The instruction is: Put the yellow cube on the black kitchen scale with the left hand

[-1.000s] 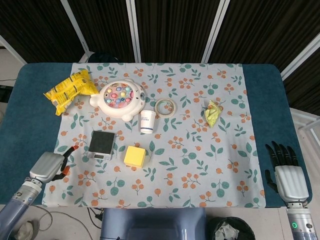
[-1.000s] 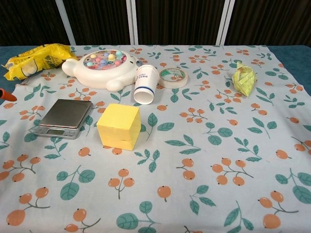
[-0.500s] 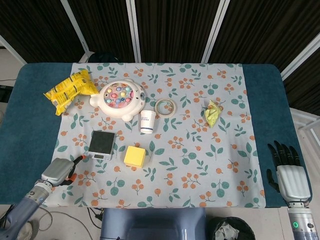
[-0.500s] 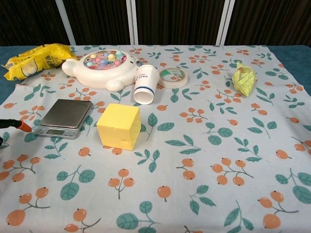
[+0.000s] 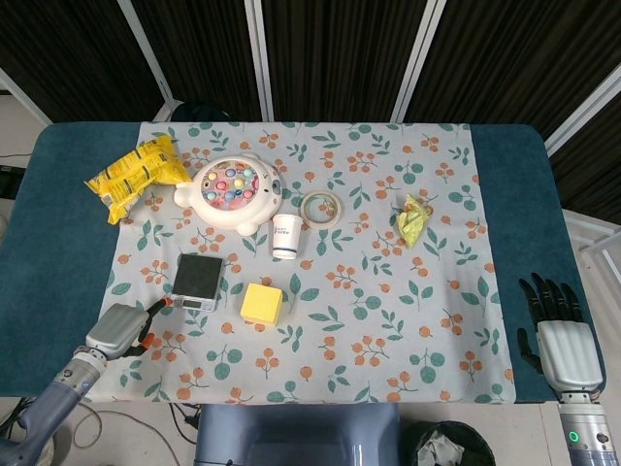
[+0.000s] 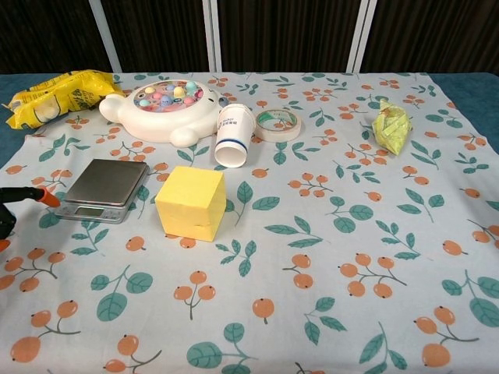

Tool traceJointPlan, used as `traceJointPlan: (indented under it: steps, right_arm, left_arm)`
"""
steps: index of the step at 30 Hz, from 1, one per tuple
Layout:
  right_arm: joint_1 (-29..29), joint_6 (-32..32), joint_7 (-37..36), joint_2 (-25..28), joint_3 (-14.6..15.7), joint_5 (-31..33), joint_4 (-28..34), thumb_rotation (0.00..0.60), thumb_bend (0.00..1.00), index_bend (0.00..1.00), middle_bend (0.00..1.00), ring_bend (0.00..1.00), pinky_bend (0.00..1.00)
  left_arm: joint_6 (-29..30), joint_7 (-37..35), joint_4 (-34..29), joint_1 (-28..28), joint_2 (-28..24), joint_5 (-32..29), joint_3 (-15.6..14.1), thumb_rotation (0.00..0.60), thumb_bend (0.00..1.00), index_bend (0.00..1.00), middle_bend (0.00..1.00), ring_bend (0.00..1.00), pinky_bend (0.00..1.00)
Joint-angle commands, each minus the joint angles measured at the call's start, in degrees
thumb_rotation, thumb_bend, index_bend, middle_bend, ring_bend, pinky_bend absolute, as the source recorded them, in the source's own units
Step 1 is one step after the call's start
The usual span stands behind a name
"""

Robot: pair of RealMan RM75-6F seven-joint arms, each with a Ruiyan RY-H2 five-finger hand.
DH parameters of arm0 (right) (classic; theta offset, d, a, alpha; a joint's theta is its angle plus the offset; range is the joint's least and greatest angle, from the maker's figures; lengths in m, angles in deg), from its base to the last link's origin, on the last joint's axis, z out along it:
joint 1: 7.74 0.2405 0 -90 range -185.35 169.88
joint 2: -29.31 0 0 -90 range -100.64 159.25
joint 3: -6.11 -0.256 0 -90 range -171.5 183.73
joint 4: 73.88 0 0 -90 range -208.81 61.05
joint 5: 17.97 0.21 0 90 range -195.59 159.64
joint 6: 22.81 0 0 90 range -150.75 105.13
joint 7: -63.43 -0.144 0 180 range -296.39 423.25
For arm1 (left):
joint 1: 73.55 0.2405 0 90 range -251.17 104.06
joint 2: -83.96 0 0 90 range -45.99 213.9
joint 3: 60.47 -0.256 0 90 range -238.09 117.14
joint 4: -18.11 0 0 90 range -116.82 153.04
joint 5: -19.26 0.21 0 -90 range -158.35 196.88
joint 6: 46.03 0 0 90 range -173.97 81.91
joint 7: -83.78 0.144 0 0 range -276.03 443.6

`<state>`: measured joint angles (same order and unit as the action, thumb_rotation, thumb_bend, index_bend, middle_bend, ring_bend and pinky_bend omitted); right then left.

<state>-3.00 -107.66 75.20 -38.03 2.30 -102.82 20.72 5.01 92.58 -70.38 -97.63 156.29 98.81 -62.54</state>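
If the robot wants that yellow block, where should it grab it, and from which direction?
Probably by two opposite flat side faces of the yellow cube, coming down from above. It sits flat on the cloth with its top free, and the black kitchen scale stands apart on its left, so fingers have room there. The left hand is near that side, holding nothing.

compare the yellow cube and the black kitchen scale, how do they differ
The yellow cube is a tall block, plain yellow on all visible faces; the black kitchen scale is low and flat, with a dark top plate and a silver front strip. The cube lies right of the scale. Both rest on the floral cloth, untouched.
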Motion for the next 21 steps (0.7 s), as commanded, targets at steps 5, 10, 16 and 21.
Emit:
traceJointPlan:
  steps: [5, 10, 16, 21]
  right_arm:
    - [0.0, -0.1, 0.1, -0.2, -0.1, 0.1, -0.1, 0.600, 0.58, 0.00, 0.00, 0.00, 0.00]
    - [0.0, 0.1, 0.4, -0.3, -0.1, 0.3, 0.0, 0.600, 0.58, 0.00, 0.00, 0.00, 0.00]
    - [0.0, 0.1, 0.4, -0.3, -0.1, 0.5, 0.1, 0.600, 0.58, 0.00, 0.00, 0.00, 0.00]
    - [0.0, 0.0, 0.4, -0.3, -0.2, 0.5, 0.1, 0.600, 0.58, 0.00, 0.00, 0.00, 0.00]
  left_arm:
    - [-0.2, 1.3, 0.5, -0.5, 0.6, -1.5, 0.0, 0.600, 0.48, 0.15, 0.63, 0.59, 0.70]
    - [-0.1, 1.4, 0.2, -0.8, 0.5, -1.8, 0.0, 0.600, 0.48, 0.15, 0.63, 0.59, 0.70]
    - [-0.2, 1.5, 0.1, -1.1, 0.5, -2.2, -0.1, 0.600, 0.48, 0.15, 0.63, 0.59, 0.70]
    - [-0.7, 1.6, -0.1, -1.4, 0.4, -2.3, -0.3, 0.600, 0.48, 0.15, 0.63, 0.59, 0.70]
